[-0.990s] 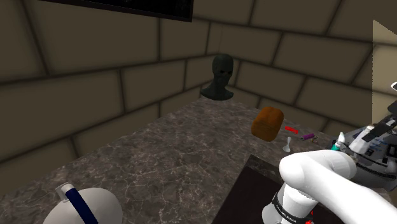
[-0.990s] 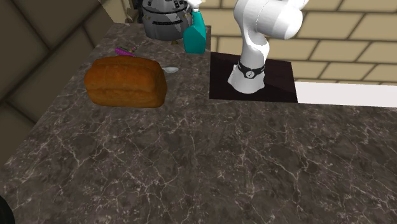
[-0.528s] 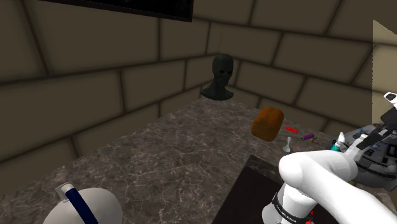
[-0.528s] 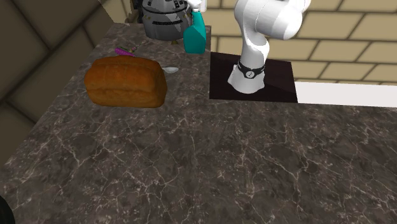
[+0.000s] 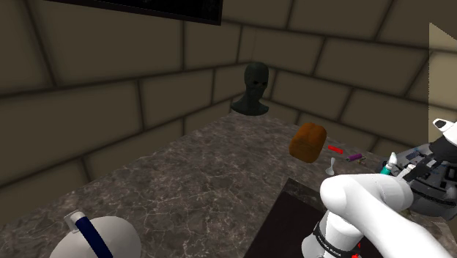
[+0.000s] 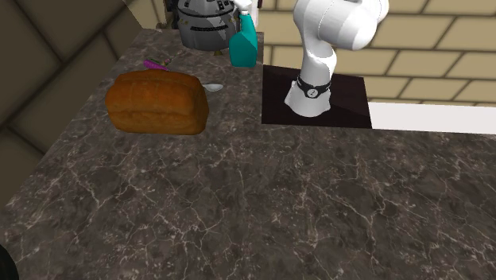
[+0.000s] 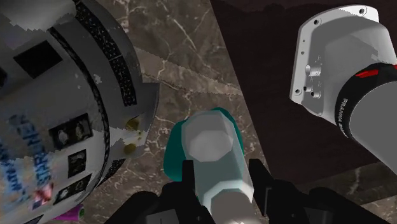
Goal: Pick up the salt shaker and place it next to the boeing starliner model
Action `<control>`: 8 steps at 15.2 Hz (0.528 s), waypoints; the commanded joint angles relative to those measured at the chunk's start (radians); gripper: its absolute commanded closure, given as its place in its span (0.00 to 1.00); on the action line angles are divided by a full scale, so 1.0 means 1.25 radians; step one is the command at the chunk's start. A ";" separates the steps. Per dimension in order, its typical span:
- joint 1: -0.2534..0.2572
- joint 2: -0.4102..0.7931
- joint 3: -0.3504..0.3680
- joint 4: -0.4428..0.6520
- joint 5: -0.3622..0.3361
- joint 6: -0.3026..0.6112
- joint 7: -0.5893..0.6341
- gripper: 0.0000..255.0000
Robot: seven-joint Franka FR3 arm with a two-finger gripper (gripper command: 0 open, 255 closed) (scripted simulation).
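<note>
The salt shaker (image 7: 213, 156) is pale and faceted. My gripper (image 7: 222, 186) is shut on it, one black finger pressing each side. Close beside the shaker is the Boeing Starliner model (image 7: 60, 121), a grey capsule with black panels and small markings. In the second exterior view a teal spray bottle stands upright at the far end of the counter. There it is right beside the model (image 6: 203, 25) and near the arm's base (image 6: 311, 91). In the shoulder view the teal spray bottle peeks out behind the white arm at the right.
A brown bread loaf (image 6: 157, 103) lies on the dark marble counter (image 6: 238, 207). A small spoon (image 6: 212, 87) and a purple stick (image 6: 151, 64) lie beyond it. The black stand top (image 6: 350, 103) adjoins the counter. A dark head bust (image 5: 255, 89) stands at the far corner, and a white round thing (image 5: 95, 238) is nearby.
In the shoulder view the hand has shifted slightly down and to the left, still clasping the shaker. Nothing else on the counter has moved.
</note>
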 commanded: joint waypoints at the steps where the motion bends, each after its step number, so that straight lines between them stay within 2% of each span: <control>1: -0.009 -0.014 -0.020 -0.021 -0.019 0.008 -0.001 1.00; 8: -0.053 -0.059 -0.092 -0.083 -0.083 0.026 -0.018 1.00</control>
